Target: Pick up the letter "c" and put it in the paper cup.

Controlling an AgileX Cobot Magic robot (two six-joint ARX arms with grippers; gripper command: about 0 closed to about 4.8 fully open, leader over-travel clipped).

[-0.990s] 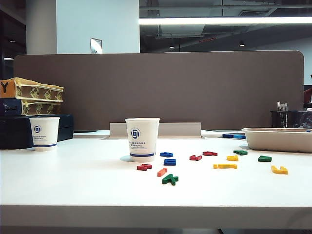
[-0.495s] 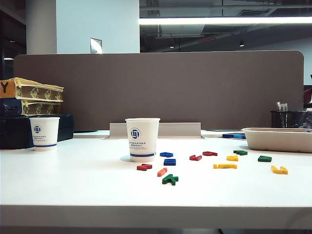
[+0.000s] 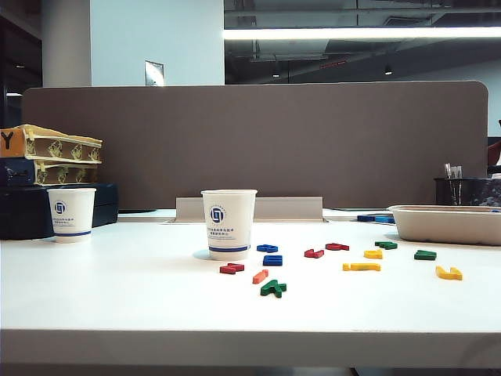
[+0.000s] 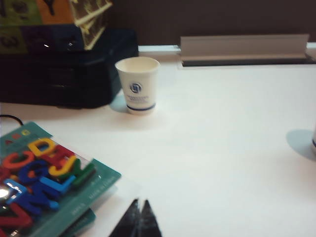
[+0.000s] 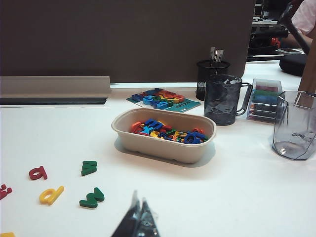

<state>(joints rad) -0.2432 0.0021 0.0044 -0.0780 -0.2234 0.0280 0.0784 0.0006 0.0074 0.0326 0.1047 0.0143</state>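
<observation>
Seeing both claws pinched shut, empty: left gripper, right gripper. Letter "c" lying far ahead of them beside paper cup; judging it light, stiff, slick — pinching across its edges.

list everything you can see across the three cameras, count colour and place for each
paper cup: 1, white with blue logo, mid-table
smaller cup: 1, white with blue logo, far left by the dark case
loose letters: about twelve, red, blue, green, yellow, orange, scattered right of the paper cup; which one is the letter "c" cannot be told
orange piece: 1, in front of the paper cup
tray: 1, beige, right side, full of mixed letters
letter packs: 3, teal; two stacked near the left gripper, one behind the tray
dark case: 1, black, back left, patterned boxes on top
pen holder: 1, black mesh, back right
mug: 1, dark, right of the tray
clear jug: 1, right of the tray
left gripper: shut, low over the table's left
right gripper: shut, low over the table's right
</observation>
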